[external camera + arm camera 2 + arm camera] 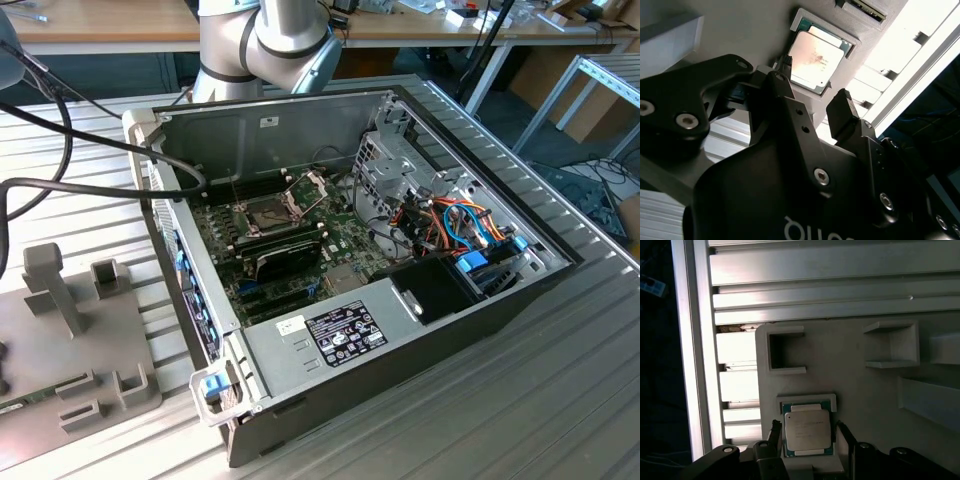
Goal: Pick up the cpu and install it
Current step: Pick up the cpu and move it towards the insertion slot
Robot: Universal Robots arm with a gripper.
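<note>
The black gripper [808,425] hangs released, one finger just beside each edge of the small square silver-grey metal cpu [807,429], which lies flat in a grey plastic holder plate [875,390].

Cpu [807,429], seated in a pocket of the fixture plate [865,385]: I read a dull silver-grey metal lid with a soft sheen and a green board edge around it.
Fixture plate: grey plastic, matt, no glare.
Gripper [813,80] over the plate: black, smooth, satin finish, with bright metal screw heads [821,175].
Table [815,270] under the plate: bare ribbed aluminium with strong highlights.
Computer case [270,130] beside the plate: grey sheet metal, matt inner wall.
</note>
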